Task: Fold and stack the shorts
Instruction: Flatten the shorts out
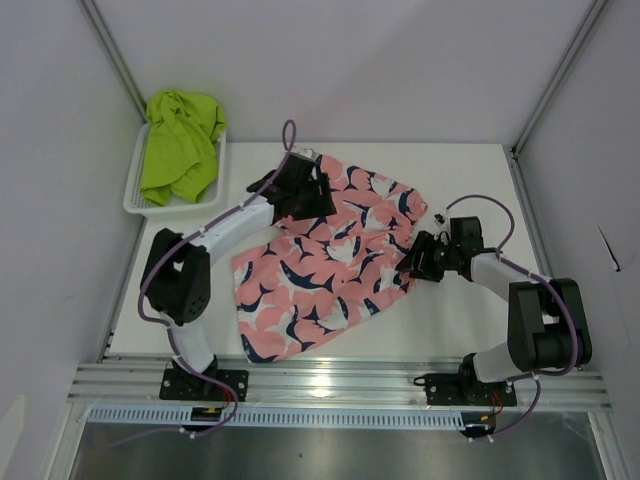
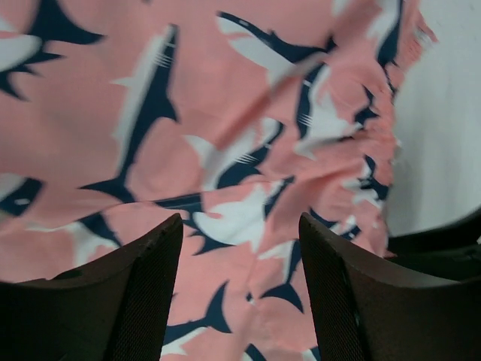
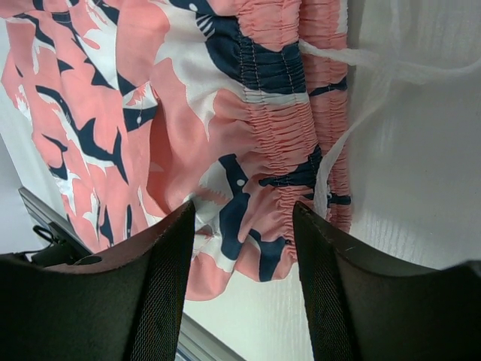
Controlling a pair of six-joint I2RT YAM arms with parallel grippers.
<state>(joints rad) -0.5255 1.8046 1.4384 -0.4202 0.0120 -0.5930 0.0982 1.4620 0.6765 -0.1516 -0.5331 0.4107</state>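
**Top view.** Pink shorts (image 1: 330, 262): spread on the tabletop (image 1: 470, 320), mid-table, laid slantwise. Green shorts (image 1: 180, 145): heaped in the basket (image 1: 133, 205) at the far left corner, well apart from the pink pair. Left pincer (image 1: 305, 195): placed over the far left part of the pink shorts. Right pincer (image 1: 415, 258): placed at their right edge.

**Left wrist view.** Both fingers (image 2: 113, 301) are seen standing moderately wide apart, with nothing gripped between them. Wrinkled printed cloth is seen just beyond the tips, with bare tabletop at the right. Whether the tips touch the cloth cannot be told.

**Right wrist view.** The fingers (image 3: 128, 301) are held moderately wide apart, with nothing clamped. The gathered waistband (image 3: 282, 128) is seen beyond the gap, with the white drawstring (image 3: 376, 71) trailing onto the tabletop at the right. Contact with the cloth cannot be told.
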